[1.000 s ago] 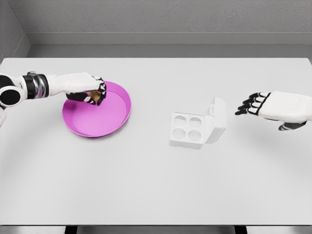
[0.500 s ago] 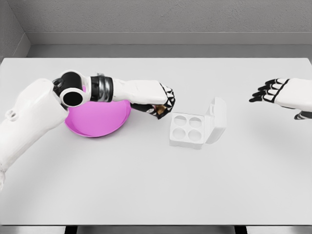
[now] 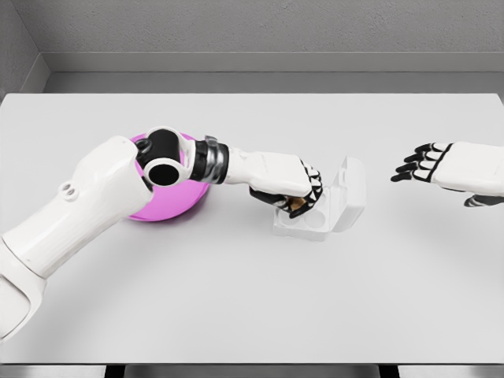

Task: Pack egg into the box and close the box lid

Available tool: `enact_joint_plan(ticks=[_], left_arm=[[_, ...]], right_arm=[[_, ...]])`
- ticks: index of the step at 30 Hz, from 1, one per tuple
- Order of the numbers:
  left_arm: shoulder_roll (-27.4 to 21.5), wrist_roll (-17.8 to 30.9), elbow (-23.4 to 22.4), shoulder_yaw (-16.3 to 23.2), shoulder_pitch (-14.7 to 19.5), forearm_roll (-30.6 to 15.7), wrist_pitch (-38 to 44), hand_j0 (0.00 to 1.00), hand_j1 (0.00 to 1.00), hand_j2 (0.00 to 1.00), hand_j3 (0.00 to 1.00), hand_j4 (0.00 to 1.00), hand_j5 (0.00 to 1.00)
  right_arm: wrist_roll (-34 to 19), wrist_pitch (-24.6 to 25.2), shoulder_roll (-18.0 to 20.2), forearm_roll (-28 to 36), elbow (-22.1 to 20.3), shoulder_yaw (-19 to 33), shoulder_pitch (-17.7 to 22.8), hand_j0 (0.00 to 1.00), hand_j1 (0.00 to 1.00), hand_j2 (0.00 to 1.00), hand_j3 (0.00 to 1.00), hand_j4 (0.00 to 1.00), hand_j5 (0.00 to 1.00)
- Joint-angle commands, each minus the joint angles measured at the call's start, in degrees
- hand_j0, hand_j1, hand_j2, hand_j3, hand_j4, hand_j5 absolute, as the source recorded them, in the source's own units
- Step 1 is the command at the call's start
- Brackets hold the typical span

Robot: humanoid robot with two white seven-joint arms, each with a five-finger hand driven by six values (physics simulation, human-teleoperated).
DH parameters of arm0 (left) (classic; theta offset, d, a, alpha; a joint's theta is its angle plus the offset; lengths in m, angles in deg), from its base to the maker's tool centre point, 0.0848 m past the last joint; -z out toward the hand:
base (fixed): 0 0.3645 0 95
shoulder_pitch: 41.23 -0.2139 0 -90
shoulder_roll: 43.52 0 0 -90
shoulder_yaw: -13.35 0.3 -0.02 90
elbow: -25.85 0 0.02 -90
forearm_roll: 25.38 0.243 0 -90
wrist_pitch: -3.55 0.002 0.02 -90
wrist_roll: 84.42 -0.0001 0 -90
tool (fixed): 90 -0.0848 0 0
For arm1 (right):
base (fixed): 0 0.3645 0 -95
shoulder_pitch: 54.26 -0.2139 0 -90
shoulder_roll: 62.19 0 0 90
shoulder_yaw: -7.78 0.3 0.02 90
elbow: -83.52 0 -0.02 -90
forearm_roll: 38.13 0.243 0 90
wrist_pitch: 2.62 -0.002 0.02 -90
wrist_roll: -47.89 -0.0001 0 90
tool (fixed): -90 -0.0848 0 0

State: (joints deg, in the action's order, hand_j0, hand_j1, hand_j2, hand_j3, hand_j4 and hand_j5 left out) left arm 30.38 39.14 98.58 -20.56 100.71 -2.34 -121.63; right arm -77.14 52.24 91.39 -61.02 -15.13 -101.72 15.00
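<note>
My left hand (image 3: pixel 295 197) is curled around a brown egg (image 3: pixel 298 205) and hovers right over the white egg box (image 3: pixel 315 227), covering most of its cups. The box's lid (image 3: pixel 351 191) stands open, tilted up on the right side. A pink plate (image 3: pixel 169 206) lies behind my left forearm and elbow, mostly hidden. My right hand (image 3: pixel 417 167) hangs at the right edge, apart from the box, with its fingers spread and nothing in them.
The white table (image 3: pixel 252 299) spreads across the whole view, with its back edge against a grey wall. My left arm crosses from the lower left up over the plate.
My left hand carried the egg rightward from the pink plate to above the box. The right hand drifted slightly, staying at the right.
</note>
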Motion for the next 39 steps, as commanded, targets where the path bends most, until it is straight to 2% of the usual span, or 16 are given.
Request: enact_joint_plan(ticks=[1,13,16,19,21,33,37,39], left_arm=[[0.0,-0.2,0.0,0.1,-0.1,-0.3,0.2,0.18,0.18,0.18,0.18,0.18,0.18],[-0.7,-0.4,0.0,1.3,-0.3,-0.5,0.2,0.23,0.23,0.23,0.23,0.23,0.23],[-0.7,-0.3,0.0,1.5,-0.3,-0.4,0.2,0.26,0.26,0.26,0.26,0.26,0.26],[-0.5,-0.3,0.0,1.6,-0.3,-0.5,0.2,0.38,0.38,0.38,0.38,0.38,0.38],[-0.6,-0.3,0.0,1.6,-0.3,-0.5,0.2,0.42,0.42,0.42,0.42,0.42,0.42],[-0.5,-0.3,-0.1,1.6,-0.3,-0.5,0.2,0.47,0.47,0.47,0.47,0.47,0.47],[-0.5,-0.3,-0.1,1.6,-0.3,-0.6,0.2,0.56,0.56,0.56,0.56,0.56,0.56],[-0.5,-0.3,-0.1,1.6,-0.3,-0.5,0.2,0.58,0.58,0.58,0.58,0.58,0.58]], right_arm=[[0.0,0.1,-0.3,0.2,-0.2,-0.1,0.2,1.00,1.00,1.00,1.00,1.00,1.00],[0.0,0.1,-0.8,0.2,-1.5,-0.1,0.4,1.00,1.00,1.00,1.00,1.00,1.00],[0.0,0.1,-1.1,0.2,-1.7,-0.1,0.4,1.00,1.00,1.00,1.00,1.00,1.00],[0.0,0.1,-1.1,0.2,-1.8,-0.1,0.4,1.00,1.00,1.00,1.00,1.00,1.00],[0.0,0.1,-1.1,0.2,-1.8,-0.2,0.4,1.00,1.00,1.00,1.00,1.00,1.00],[0.0,0.1,-1.1,0.2,-2.0,-0.2,0.4,1.00,1.00,1.00,1.00,1.00,1.00],[0.0,0.1,-1.1,0.2,-2.0,-0.2,0.4,1.00,1.00,1.00,1.00,1.00,1.00],[0.0,0.1,-1.1,0.2,-2.0,-0.2,0.4,1.00,1.00,1.00,1.00,1.00,1.00]])
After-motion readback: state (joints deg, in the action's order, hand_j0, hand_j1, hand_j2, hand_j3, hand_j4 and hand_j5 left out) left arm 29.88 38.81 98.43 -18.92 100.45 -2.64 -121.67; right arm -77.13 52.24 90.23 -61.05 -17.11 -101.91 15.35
